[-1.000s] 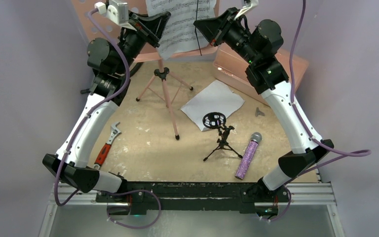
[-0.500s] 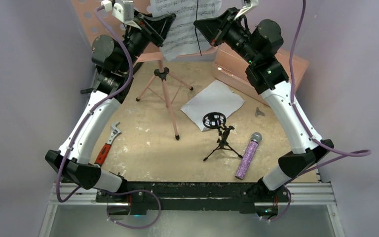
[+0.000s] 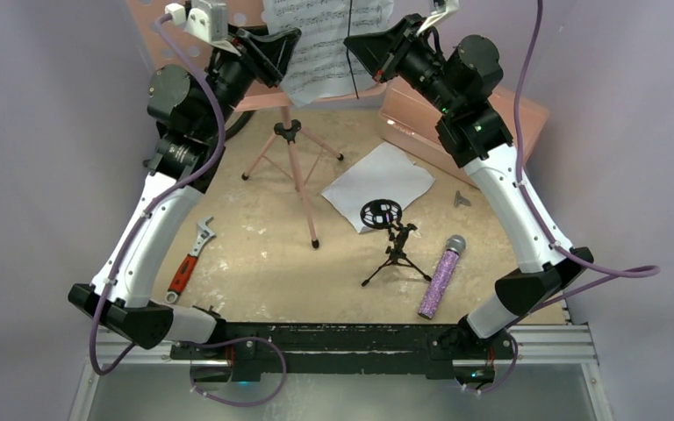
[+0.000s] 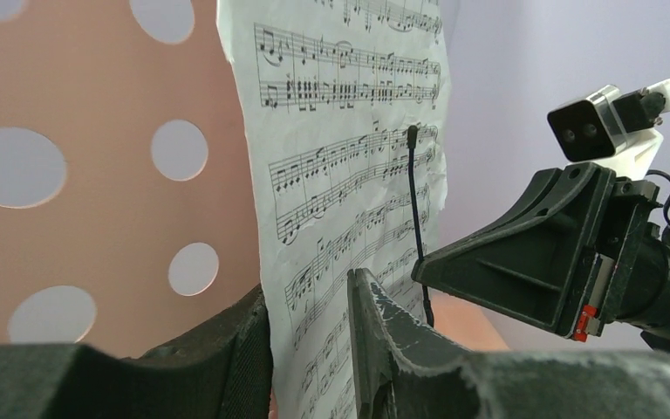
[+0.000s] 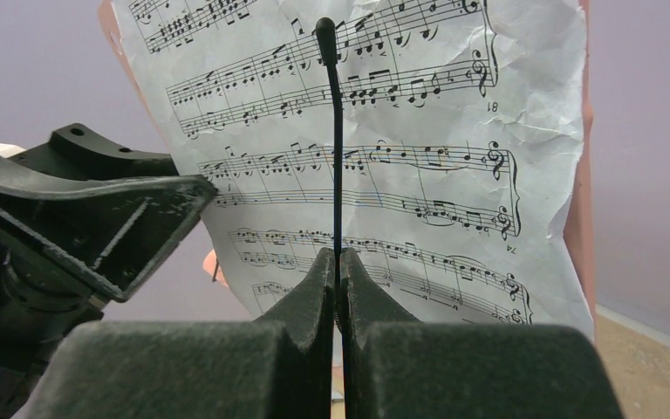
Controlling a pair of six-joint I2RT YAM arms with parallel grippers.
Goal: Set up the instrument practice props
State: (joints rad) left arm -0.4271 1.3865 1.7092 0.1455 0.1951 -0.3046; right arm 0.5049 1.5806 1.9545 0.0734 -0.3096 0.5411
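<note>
The pink perforated music stand (image 3: 297,175) stands at the back on its tripod legs. A white sheet-music page (image 3: 329,44) rests on its desk (image 4: 96,218). My left gripper (image 3: 288,42) is open, and the page's left edge (image 4: 349,157) runs between its jaws (image 4: 308,305). My right gripper (image 3: 351,39) is shut on the stand's thin black page-holder wire (image 5: 335,131) in front of the page (image 5: 419,175). A second white page (image 3: 379,184) lies on the table. The black tripod mic stand (image 3: 392,241) and the purple glitter microphone (image 3: 441,274) are beside it.
A salmon plastic box (image 3: 509,114) sits at the back right under the right arm. A red-handled wrench (image 3: 191,257) lies at the left by the left arm. A small grey piece (image 3: 462,199) lies near the box. Walls close in on both sides.
My left arm nudged right, then back left, with its jaws staying around the page's edge. The right arm has not moved and keeps its hold on the wire.
</note>
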